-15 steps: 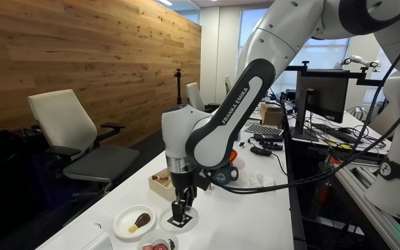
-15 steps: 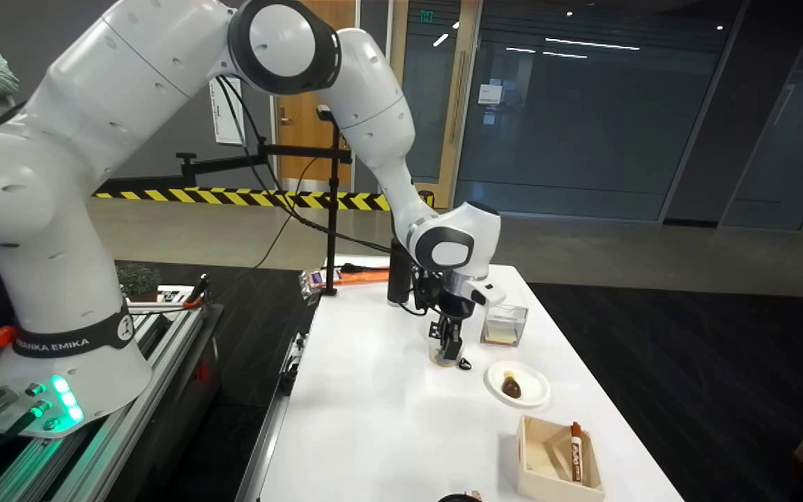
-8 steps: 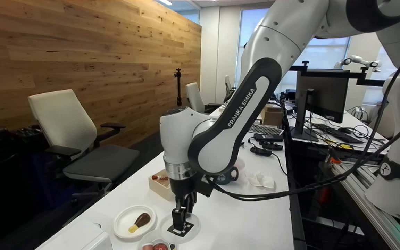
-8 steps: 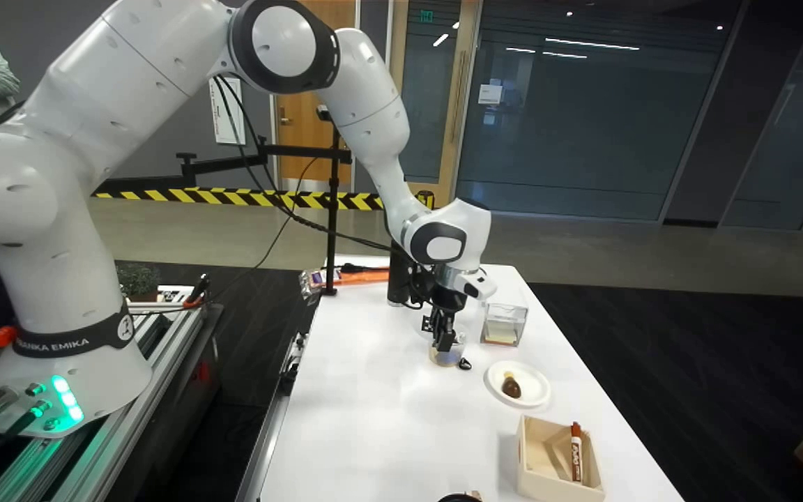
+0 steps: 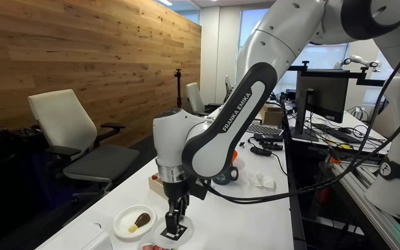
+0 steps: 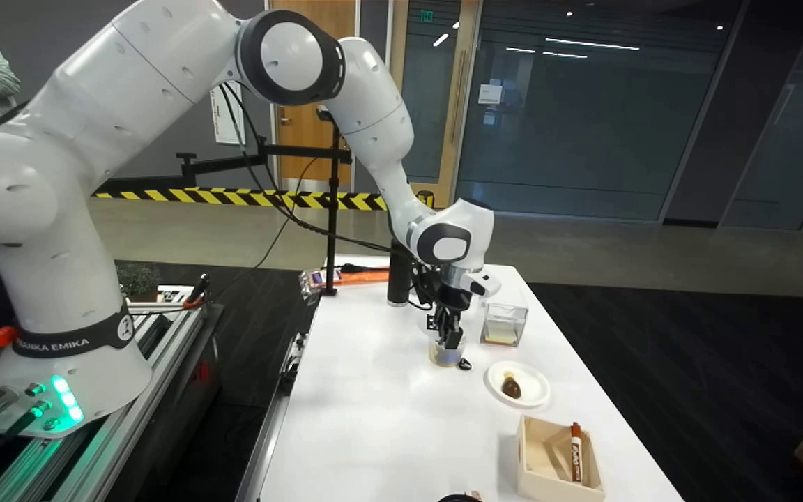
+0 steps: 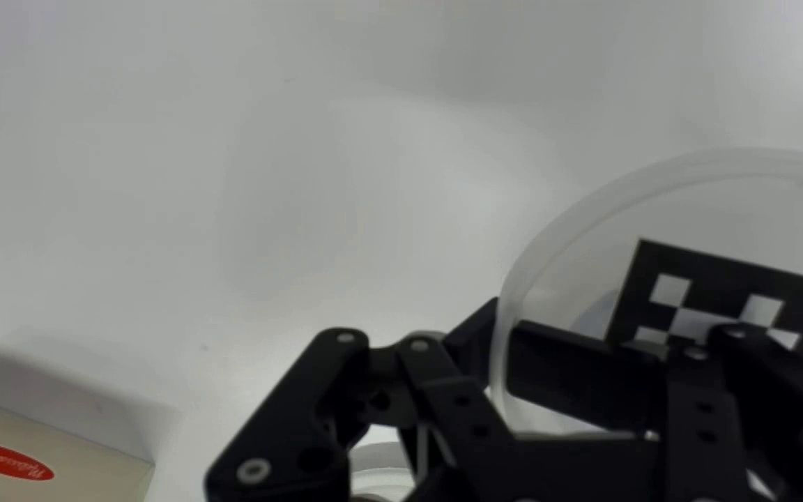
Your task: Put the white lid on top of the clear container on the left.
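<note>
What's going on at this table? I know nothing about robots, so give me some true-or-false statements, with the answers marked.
1. The gripper pinches the white lid by its rim. True.
2. That lid is square. False: the white lid is round; only its checkered patch has corners.
3. The clear container stands on the white table. True.
4. A marker leans in the tan box. True.
5. The clear container is inside the tan box. False: it stands apart from the box.
6. The tan box is closed on top. False: it is open on top.
</note>
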Controlling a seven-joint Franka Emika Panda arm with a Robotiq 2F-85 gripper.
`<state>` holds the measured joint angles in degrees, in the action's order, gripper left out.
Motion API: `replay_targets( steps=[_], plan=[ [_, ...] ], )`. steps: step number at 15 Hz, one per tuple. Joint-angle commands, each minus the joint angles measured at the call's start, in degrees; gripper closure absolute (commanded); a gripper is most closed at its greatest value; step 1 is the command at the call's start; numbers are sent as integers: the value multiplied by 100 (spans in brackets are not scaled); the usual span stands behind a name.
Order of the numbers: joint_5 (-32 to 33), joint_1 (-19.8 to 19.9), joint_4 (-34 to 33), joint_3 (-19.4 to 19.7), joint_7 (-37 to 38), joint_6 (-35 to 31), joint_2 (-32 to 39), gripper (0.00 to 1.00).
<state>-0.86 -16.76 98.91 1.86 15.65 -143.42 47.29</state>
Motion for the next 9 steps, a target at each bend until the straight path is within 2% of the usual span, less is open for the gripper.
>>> replay_targets(
  steps=[1, 9],
  plan=[
    [221, 34, -624, -82, -153, 315, 381, 100],
    [309, 29, -1299, -155, -440, 696, 848, 100]
  ],
)
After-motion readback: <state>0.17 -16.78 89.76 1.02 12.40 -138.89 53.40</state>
